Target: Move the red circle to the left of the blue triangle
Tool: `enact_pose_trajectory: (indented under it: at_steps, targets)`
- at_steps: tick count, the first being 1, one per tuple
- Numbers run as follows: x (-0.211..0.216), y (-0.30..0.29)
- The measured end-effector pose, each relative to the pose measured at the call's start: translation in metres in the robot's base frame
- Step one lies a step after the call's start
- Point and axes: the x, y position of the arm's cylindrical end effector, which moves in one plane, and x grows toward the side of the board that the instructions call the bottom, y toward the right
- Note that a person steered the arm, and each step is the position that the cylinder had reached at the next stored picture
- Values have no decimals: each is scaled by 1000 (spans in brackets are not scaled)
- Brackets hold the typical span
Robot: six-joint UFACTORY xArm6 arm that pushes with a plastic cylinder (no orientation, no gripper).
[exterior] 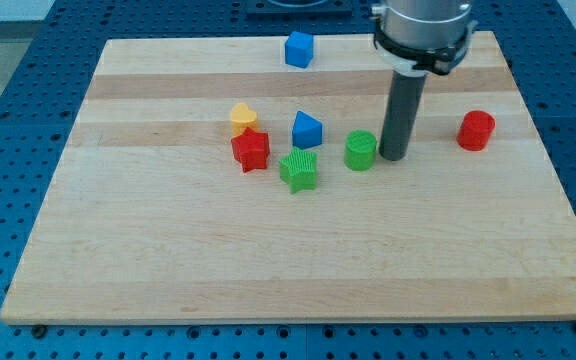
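Observation:
The red circle (476, 130) stands on the wooden board at the view's right. The blue triangle (306, 129) sits near the board's middle, far to the left of the red circle. My tip (393, 157) rests on the board between them, just right of the green circle (360, 150) and about 80 pixels left of the red circle, touching neither as far as I can see.
A yellow block (243, 117) and a red star (251, 150) lie left of the blue triangle. A green star (299, 170) lies just below it. A blue cube (299, 49) sits at the board's top edge. The board (168, 250) is surrounded by a blue perforated table.

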Motion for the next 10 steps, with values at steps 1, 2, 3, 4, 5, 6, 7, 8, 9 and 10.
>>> enact_pose_trajectory:
  at_steps: [1, 2, 3, 4, 5, 6, 7, 8, 9, 10]
  targets:
    - [8, 33]
    - [20, 69]
    - [25, 117]
    - [17, 159]
    - [-4, 169]
    - [-9, 152]
    - [-9, 127]
    - [-12, 109]
    - [-19, 98]
    - [-29, 97]
